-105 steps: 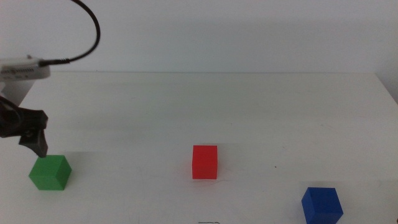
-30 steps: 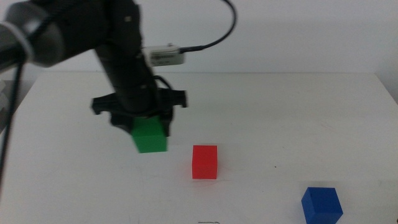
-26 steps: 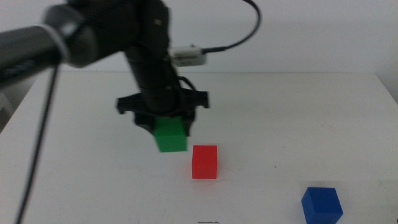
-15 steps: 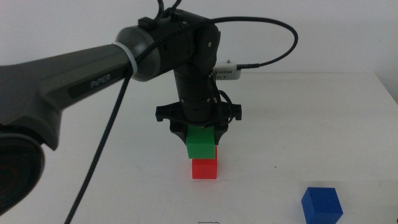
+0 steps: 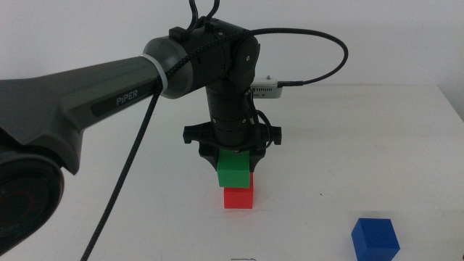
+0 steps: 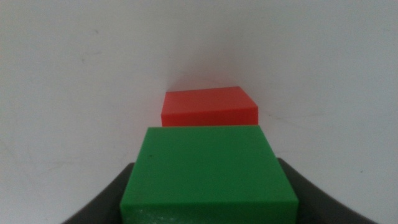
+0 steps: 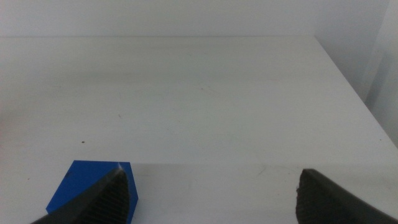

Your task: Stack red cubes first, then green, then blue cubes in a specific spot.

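Fingers (image 6: 124, 193) clamp green (image 5: 234, 170) | left gripper (image 5: 230, 154) vertical over red cube (image 5: 238, 197)

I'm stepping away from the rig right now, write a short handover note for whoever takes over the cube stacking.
Left gripper: shut on the green cube, holding it over the red cube. The middle view suggests it sits on the red cube or just above it; contact can't be confirmed, and it is not released.
Right gripper: open, waiting near the blue cube, out of the middle view.
Done: red cube in place on the white table.
Left: release green squarely on red, retract the left arm, then stack blue on top.
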Controlling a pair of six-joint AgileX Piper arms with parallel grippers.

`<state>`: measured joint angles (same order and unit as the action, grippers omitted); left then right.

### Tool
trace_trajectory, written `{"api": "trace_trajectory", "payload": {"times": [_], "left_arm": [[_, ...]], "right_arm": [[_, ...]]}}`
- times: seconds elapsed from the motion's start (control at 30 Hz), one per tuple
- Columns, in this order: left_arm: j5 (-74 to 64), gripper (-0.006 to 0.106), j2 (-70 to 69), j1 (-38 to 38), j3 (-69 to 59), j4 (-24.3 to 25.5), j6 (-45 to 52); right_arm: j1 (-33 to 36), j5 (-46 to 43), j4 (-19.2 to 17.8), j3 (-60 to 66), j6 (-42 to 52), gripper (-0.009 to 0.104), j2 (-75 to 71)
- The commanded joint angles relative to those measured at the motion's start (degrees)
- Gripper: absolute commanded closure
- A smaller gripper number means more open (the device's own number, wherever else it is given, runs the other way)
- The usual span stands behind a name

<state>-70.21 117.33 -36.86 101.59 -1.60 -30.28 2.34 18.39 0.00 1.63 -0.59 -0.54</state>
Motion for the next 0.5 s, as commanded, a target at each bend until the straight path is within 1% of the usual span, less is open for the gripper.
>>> {"api": "trace_trajectory", "payload": {"times": [0.0,0.17,0.47], "left_arm": [[1.0,0.102,-3.4,-0.3,1.8,-0.2,0.0],[1.9,0.102,-3.4,-0.3,1.8,-1.1,-0.4],[3.6,0.102,-3.4,-0.7,1.8,-1.1,-1.5]], "right_arm": [[-0.3,-4.1,-0.5,-1.0,0.6,0.015,-1.3],[-0.3,-4.1,-0.5,-1.0,0.6,0.015,-1.3],[-0.3,-4.1,-0.5,-1.0,0.6,0.015,-1.3]]}}
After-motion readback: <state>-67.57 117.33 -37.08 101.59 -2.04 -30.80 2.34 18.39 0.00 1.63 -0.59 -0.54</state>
